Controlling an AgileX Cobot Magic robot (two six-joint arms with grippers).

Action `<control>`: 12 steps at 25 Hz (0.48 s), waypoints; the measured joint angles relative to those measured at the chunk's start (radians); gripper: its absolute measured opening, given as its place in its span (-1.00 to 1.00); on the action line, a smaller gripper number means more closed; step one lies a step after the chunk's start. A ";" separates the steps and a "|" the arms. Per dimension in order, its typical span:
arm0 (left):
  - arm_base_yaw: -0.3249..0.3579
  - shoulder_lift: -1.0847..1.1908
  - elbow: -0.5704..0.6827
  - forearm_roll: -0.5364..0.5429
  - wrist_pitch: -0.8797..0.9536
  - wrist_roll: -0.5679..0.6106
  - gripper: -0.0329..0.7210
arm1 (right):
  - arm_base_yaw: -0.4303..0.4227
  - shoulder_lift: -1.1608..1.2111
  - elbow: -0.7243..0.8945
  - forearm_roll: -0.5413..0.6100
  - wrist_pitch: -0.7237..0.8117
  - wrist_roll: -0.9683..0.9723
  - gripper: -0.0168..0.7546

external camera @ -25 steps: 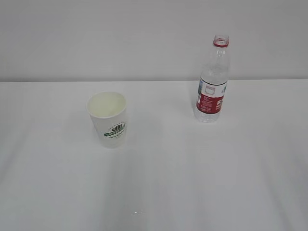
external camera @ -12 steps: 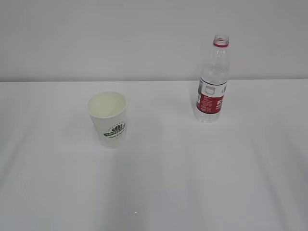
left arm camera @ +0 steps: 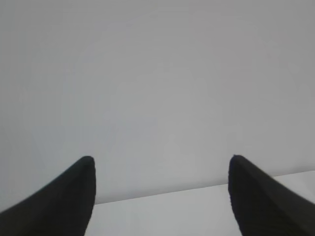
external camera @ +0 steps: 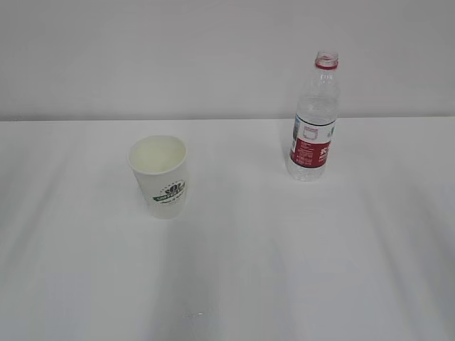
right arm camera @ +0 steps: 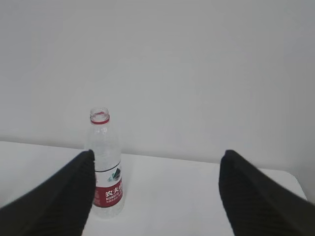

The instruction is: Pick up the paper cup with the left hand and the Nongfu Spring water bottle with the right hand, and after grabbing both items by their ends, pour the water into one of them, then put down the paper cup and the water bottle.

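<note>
Paper cup [external camera: 159, 175] upright at 9 o'clock of desk [external camera: 284, 256] centre, Nongfu Spring water bottle [external camera: 313, 117] uncapped at 1 o'clock, well apart. Approach step. Left hand [left arm camera: 160, 196] and right hand [right arm camera: 156, 189] fingers wide apart, empty. Next: left must find the cup; right shifts toward 9 o'clock to straddle the bottle.

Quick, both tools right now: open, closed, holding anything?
Left tool: open, holding nothing.
Right tool: open, holding nothing; water bottle stands ahead, untouched.

A bare test setup, like a lab bench. A plain white table [external camera: 284, 270] meets a blank grey-white wall [external camera: 178, 57]. Nothing homely shows.
</note>
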 joint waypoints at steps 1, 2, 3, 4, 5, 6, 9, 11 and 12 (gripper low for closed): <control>0.000 0.014 0.000 0.000 -0.010 0.000 0.71 | 0.000 0.013 0.000 -0.002 -0.024 0.000 0.57; 0.000 0.026 0.000 0.000 -0.021 0.000 0.70 | 0.000 0.030 0.000 -0.005 -0.045 0.000 0.57; 0.000 0.037 0.000 0.000 -0.030 0.000 0.69 | 0.000 0.046 0.000 -0.010 -0.072 0.000 0.57; 0.000 0.050 0.000 0.000 -0.034 0.000 0.69 | 0.000 0.063 0.000 -0.010 -0.095 0.000 0.57; 0.000 0.063 0.000 0.000 -0.038 0.000 0.68 | 0.000 0.077 0.000 -0.012 -0.120 0.000 0.57; 0.000 0.077 0.000 0.000 -0.047 0.000 0.71 | 0.000 0.095 0.000 -0.012 -0.139 0.000 0.57; 0.000 0.119 0.000 -0.002 -0.094 0.000 0.67 | 0.000 0.150 0.000 -0.015 -0.218 0.000 0.57; 0.000 0.152 0.000 -0.002 -0.149 0.000 0.66 | 0.000 0.194 0.000 -0.015 -0.273 0.000 0.57; 0.000 0.171 0.000 -0.002 -0.186 0.000 0.66 | 0.000 0.211 0.000 -0.016 -0.299 0.000 0.57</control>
